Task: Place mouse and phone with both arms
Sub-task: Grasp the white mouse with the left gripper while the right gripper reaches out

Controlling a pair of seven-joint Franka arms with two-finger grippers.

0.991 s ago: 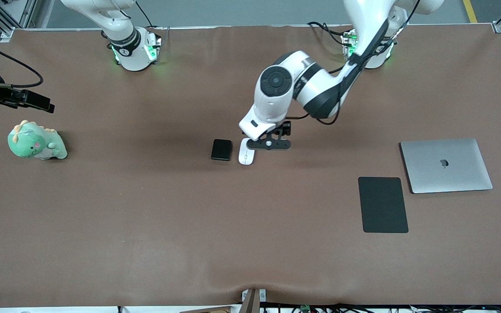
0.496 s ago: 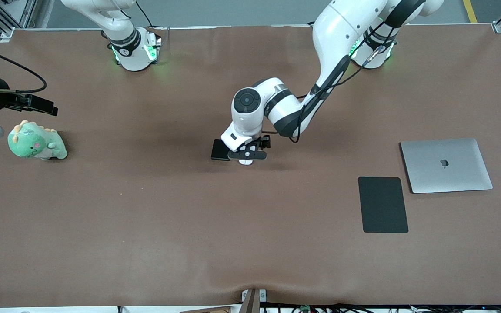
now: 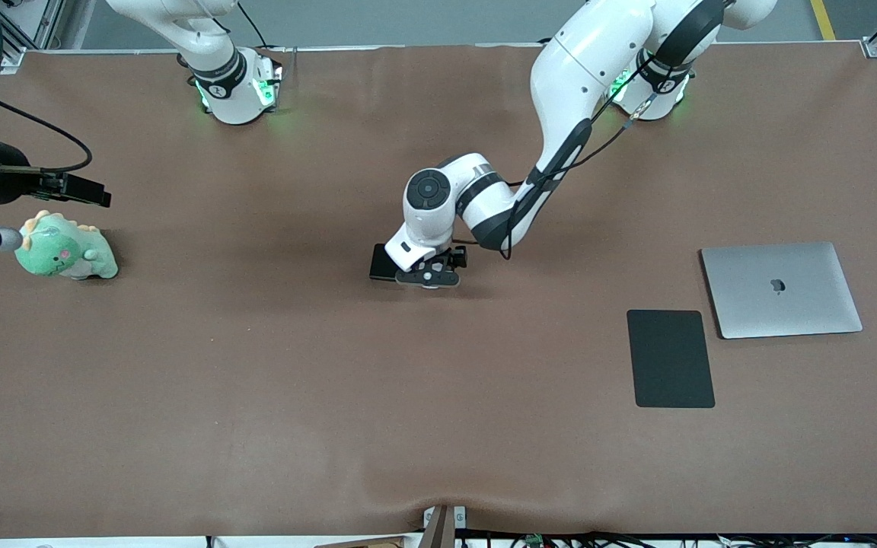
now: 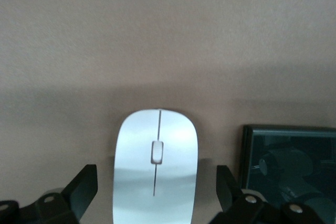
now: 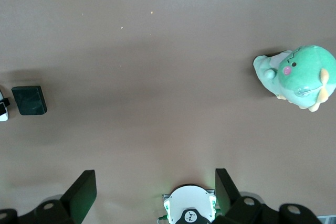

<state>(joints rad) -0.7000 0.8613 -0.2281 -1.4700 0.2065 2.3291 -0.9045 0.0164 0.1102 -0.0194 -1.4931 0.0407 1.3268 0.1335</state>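
Left gripper [image 4: 155,192] low over the mouse [image 4: 155,169], fingers [image 4: 84,187] spread wide either side, apparently no contact yet. Phone [image 3: 382,262] lies just beside the mouse, toward the right arm's end. Right gripper [image 5: 153,192] waits high, fingers wide, holding nothing.

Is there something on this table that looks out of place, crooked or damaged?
Only the green plush dinosaur toy at the right arm's end looks unrelated to the office items. The white oval mouse, between the open left gripper's fingers, and the small black phone beside it look undamaged.
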